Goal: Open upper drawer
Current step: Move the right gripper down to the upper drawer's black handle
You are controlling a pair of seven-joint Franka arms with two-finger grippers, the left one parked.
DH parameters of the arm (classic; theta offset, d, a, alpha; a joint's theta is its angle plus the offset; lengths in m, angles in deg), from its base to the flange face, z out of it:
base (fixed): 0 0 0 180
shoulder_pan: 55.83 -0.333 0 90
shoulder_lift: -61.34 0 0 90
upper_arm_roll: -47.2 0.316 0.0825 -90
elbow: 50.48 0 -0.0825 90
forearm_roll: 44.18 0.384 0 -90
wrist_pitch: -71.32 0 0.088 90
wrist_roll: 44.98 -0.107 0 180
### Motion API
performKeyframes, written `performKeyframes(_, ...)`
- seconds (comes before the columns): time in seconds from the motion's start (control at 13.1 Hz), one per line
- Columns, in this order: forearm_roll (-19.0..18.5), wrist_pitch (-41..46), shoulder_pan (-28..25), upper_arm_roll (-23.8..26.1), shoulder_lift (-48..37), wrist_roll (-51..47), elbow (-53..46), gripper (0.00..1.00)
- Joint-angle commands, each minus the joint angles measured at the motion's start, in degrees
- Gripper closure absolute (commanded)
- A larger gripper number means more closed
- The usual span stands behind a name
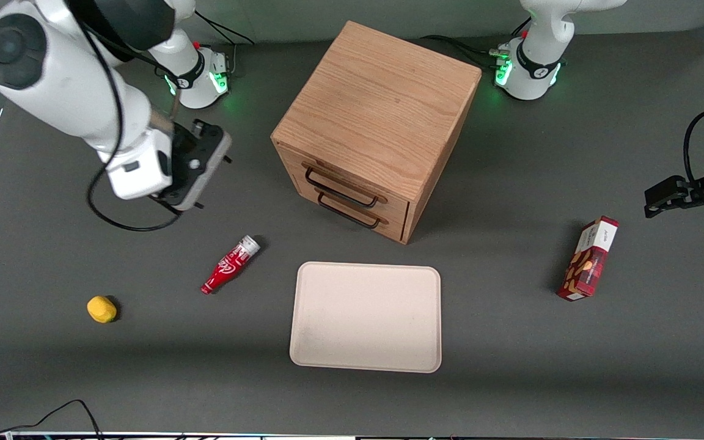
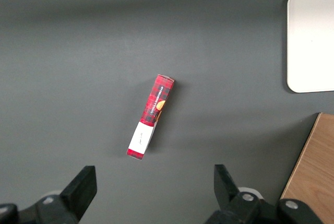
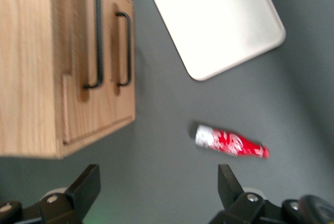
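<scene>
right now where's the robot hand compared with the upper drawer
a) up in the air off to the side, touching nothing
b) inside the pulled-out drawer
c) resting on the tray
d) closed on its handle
a: the hand hangs open above the table toward the working arm's end, well clear of the cabinet; the upper drawer is shut, its handle untouched.

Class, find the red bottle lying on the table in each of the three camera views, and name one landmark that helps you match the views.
Front view: the red bottle lies on the table, nearer the camera than the gripper, beside the tray.
Left wrist view: not in it.
Right wrist view: the bottle lies between the open jaws' tips and the tray.
Shared landmark: the tray, in all three views.
</scene>
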Motion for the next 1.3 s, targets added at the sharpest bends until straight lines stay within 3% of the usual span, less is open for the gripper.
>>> performKeyframes(0.0, 2.06, 0.43, -0.28, 3.10, 7.75, 1.57, -6.46, 0.00)
performKeyframes(0.3, 6.46, -4.83, -0.28, 4.16, 12.51, 1.48, -6.47, 0.00)
performKeyframes(1.22, 9.97, -11.61, -2.74, 6.27, 19.73, -3.08, -4.63, 0.00)
